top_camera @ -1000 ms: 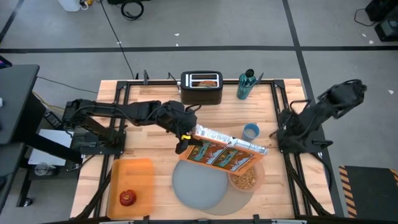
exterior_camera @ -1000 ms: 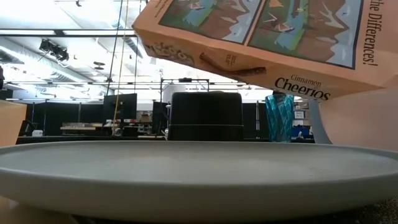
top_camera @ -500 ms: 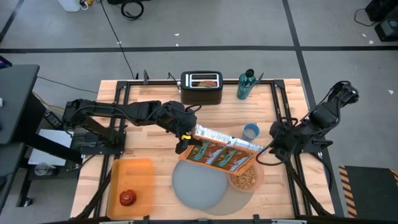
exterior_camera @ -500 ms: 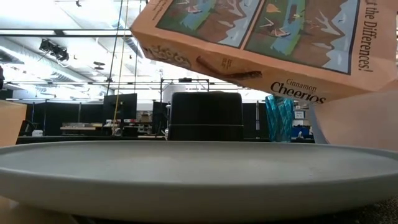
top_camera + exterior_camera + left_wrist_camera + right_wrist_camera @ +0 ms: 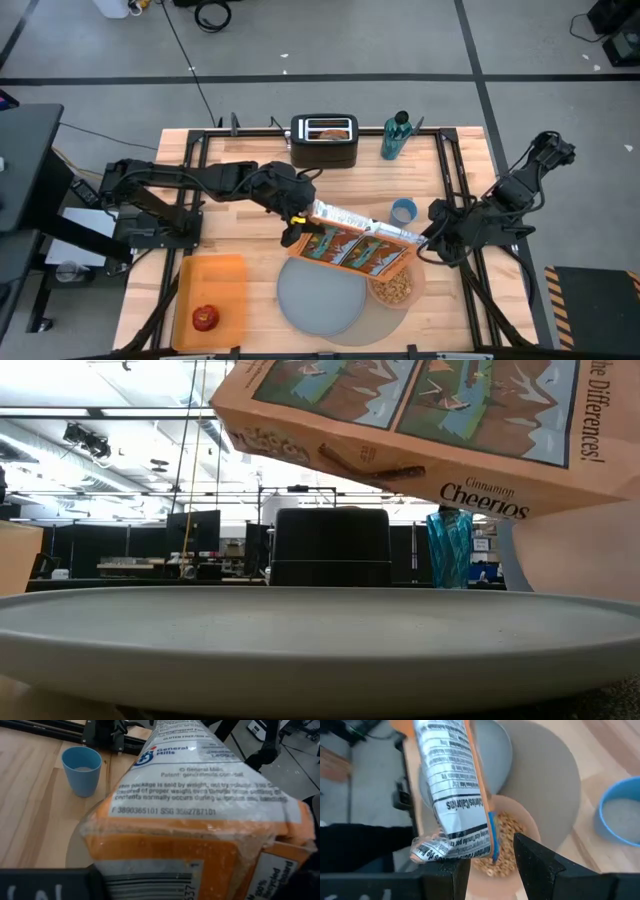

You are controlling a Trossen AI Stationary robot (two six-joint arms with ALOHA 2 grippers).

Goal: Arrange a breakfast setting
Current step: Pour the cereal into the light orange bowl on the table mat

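While my left arm reaches in from the table's left side, my left gripper pinches the base end of a cereal box, holding it tilted over the setting. Only the high view shows the whole layout: an orange tray near the front left carries the red apple, well apart from everything else. Moving right, the grey-blue plate rests on the large round grey mat, with the translucent pink bowl beside it, holding cereal. At the back stand a toaster and a teal bottle. The small blue cup stands just behind the box's open end.

My left wrist view adds the box's side panel with printed text and the cup again, empty on bare wood. The low view gives the plate's rim, the box's printed face overhead and the toaster and teal bottle behind.

My right gripper sits at the box's far end; its wrist view shows the fingers spread either side of the end of the box's printed side panel, above the cereal in the bowl. I cannot tell whether they touch it.
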